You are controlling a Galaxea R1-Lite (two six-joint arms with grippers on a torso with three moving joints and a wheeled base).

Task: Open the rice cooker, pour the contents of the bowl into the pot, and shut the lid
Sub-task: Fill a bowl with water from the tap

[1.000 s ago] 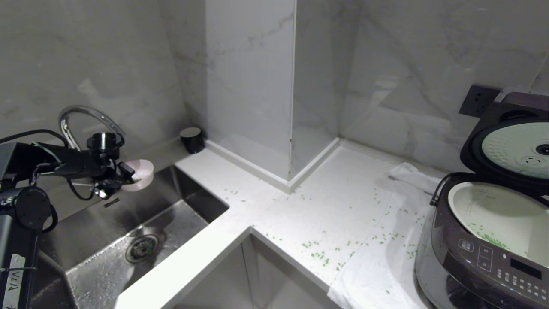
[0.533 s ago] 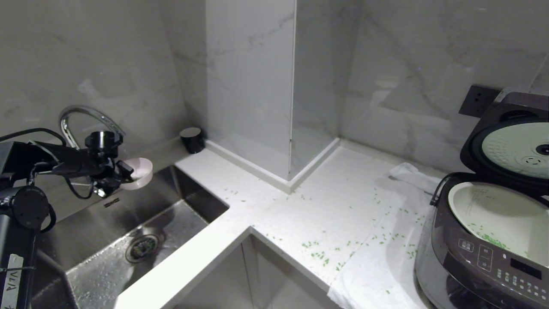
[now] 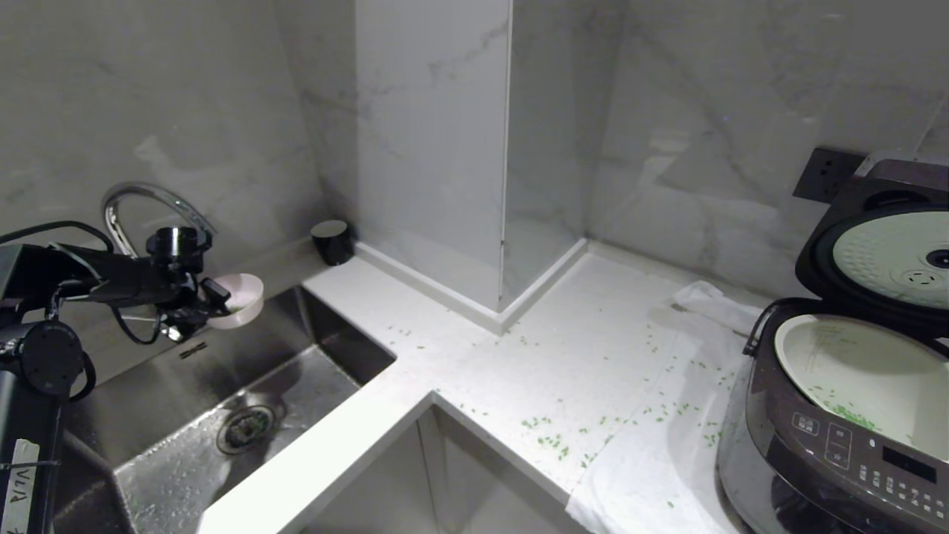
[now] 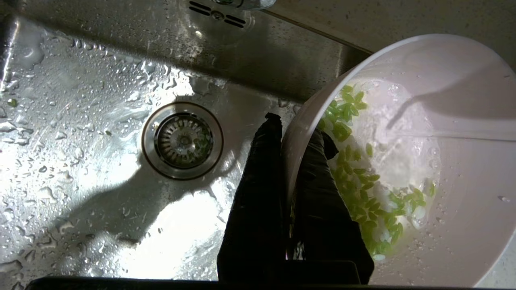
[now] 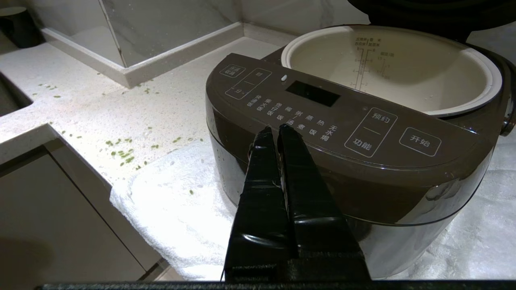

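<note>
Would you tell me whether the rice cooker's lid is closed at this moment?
No: in the head view the lid stands raised behind the rice cooker, leaving the white pot open.

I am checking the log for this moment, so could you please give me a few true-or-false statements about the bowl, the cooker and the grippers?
1. The lid of the rice cooker is shut. False: it stands open.
2. The left gripper pinches the bowl rim above the sink. True.
3. The bowl is empty. False: green contents lie inside.
4. Green bits are scattered on the counter. True.
5. The right gripper holds a towel. False: it is shut on nothing.
</note>
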